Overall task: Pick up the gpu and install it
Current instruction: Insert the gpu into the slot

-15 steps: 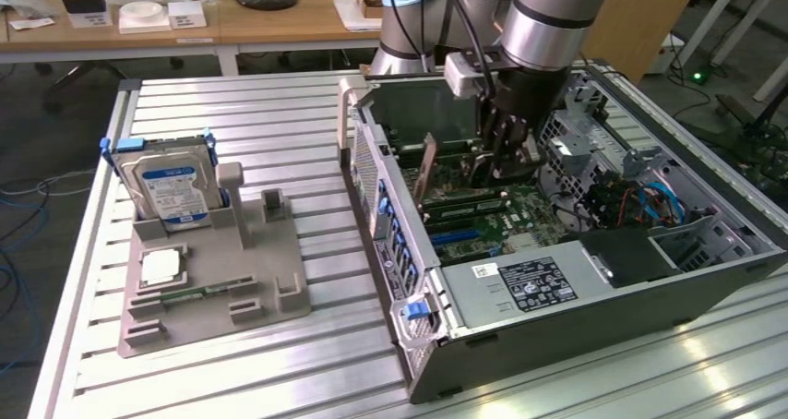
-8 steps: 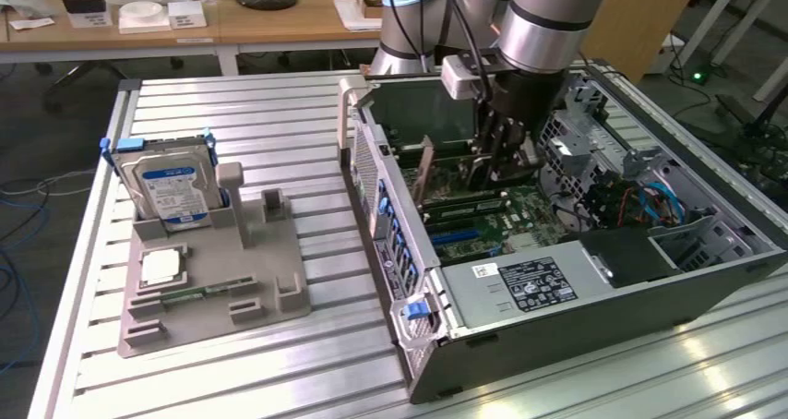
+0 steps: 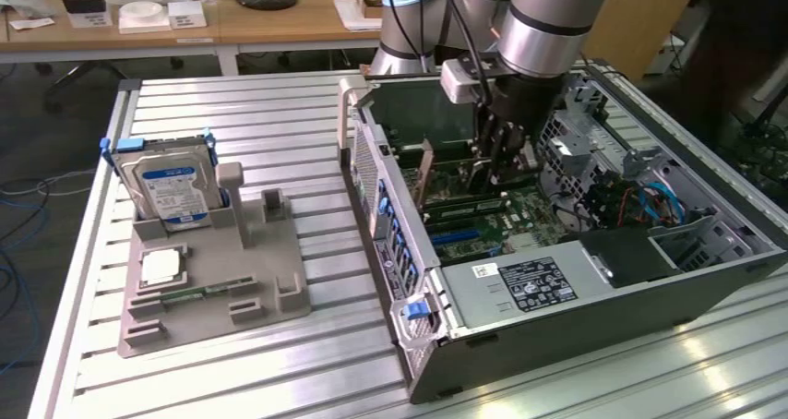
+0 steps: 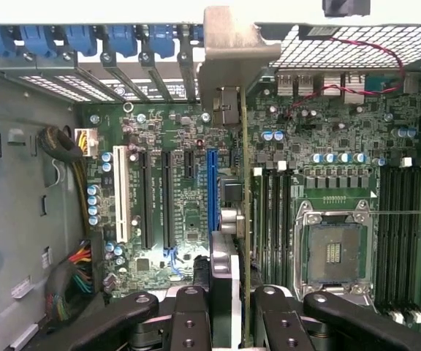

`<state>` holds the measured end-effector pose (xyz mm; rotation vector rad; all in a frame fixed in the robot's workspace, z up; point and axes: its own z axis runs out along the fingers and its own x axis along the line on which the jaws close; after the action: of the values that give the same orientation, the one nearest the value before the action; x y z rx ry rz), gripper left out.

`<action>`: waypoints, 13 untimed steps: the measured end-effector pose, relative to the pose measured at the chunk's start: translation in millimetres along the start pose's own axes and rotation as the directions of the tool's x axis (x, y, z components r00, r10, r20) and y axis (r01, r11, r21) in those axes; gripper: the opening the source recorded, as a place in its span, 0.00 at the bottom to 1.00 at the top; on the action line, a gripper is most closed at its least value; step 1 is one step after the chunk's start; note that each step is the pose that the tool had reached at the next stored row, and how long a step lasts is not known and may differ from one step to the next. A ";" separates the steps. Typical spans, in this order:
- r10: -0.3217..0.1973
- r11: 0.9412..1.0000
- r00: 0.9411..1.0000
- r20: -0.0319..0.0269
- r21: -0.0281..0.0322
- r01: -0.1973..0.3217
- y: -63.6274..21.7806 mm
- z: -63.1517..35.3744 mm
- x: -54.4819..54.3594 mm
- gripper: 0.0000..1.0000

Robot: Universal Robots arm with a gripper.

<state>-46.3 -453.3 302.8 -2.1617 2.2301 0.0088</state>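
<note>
The gpu (image 4: 244, 183) is seen edge-on in the wrist view, a thin card with its silver end bracket (image 4: 236, 51) against the case's rear slot openings. My gripper (image 4: 243, 311) is shut on the card's near end, with one finger on each face. The card stands upright over the green motherboard (image 4: 174, 131), between the blue slot (image 4: 212, 190) and the memory slots (image 4: 272, 212). In the exterior view the brownish-orange gpu (image 3: 426, 172) stands inside the open computer case (image 3: 407, 253), with my gripper (image 3: 499, 172) reaching down to it. Whether the card is seated in a slot I cannot tell.
On the ribbed table at the exterior view's left, a grey holder (image 3: 265, 281) carries a silver hard drive with a blue label (image 3: 170, 184), a white chip (image 3: 161, 267) and a slim green memory stick (image 3: 197, 293). Cable bundles (image 4: 68, 153) and the CPU socket (image 4: 335, 252) flank the card.
</note>
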 end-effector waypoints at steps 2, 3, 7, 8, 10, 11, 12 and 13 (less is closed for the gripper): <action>0.000 1.000 1.000 0.000 0.000 0.000 0.1 1.2 0.2 0.28; 0.000 1.000 1.000 0.000 0.000 0.000 0.1 2.2 0.3 0.28; 0.000 1.000 1.000 0.000 0.000 0.000 0.6 9.3 0.5 0.28; 0.000 1.000 1.000 0.000 0.000 0.000 0.7 11.2 0.5 0.28; 0.000 1.000 1.000 0.000 0.000 0.000 1.2 14.8 0.6 0.28; 0.000 1.000 1.000 0.000 0.000 0.000 1.7 16.1 0.7 0.28; 0.000 1.000 1.000 0.000 0.000 0.000 1.9 16.8 0.7 0.28; 0.000 1.000 1.000 0.000 0.000 0.000 1.9 17.2 0.8 0.28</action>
<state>-47.8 -453.6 285.5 -2.1618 2.2302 0.0086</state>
